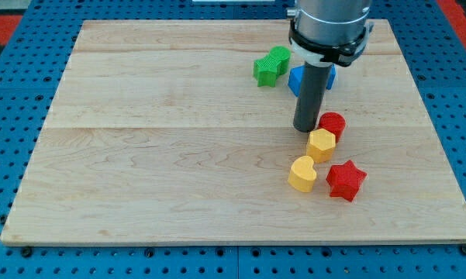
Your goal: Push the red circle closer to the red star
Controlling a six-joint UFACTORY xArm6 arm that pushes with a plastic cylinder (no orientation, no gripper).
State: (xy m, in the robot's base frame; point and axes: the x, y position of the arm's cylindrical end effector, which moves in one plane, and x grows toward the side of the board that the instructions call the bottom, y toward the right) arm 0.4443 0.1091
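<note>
The red circle [333, 123] lies on the wooden board at the view's right of centre. The red star [346, 180] lies below it, nearer the view's bottom. A yellow hexagon [321, 145] sits between them, touching the red circle's lower left. My tip [305, 129] is the lower end of the dark rod. It stands just to the view's left of the red circle and just above the yellow hexagon, very close to both.
A yellow heart [302, 173] lies left of the red star. A green star [270, 66] and a blue block [307, 79], partly hidden behind the rod, lie near the view's top. The wooden board [155, 147] rests on a blue pegboard.
</note>
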